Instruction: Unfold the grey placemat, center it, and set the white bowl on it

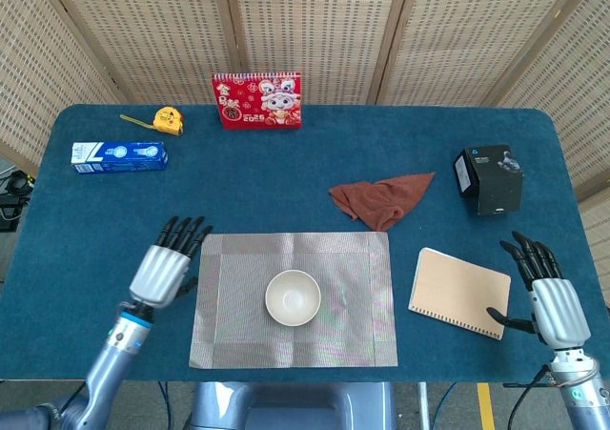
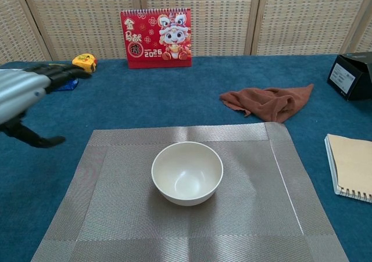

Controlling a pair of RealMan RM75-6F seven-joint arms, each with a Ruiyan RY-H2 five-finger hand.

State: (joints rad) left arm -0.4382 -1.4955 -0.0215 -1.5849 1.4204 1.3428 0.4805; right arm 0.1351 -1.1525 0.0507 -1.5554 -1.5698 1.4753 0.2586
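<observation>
The grey placemat [image 1: 343, 296] [image 2: 250, 215] lies unfolded and flat near the table's front edge. The white bowl [image 1: 293, 297] [image 2: 187, 172] stands upright on it, a little left of the mat's middle. My left hand [image 1: 168, 267] [image 2: 23, 93] hovers off the mat's left edge, fingers stretched out and apart, holding nothing. My right hand [image 1: 545, 292] is at the table's front right, fingers spread, empty; it shows only in the head view.
A tan notebook [image 1: 459, 293] lies right of the mat. A brown cloth [image 1: 379, 199] and a black box [image 1: 489, 178] sit further back. A red calendar [image 1: 256, 99], yellow tape measure [image 1: 164, 119] and blue box [image 1: 119, 155] line the far left.
</observation>
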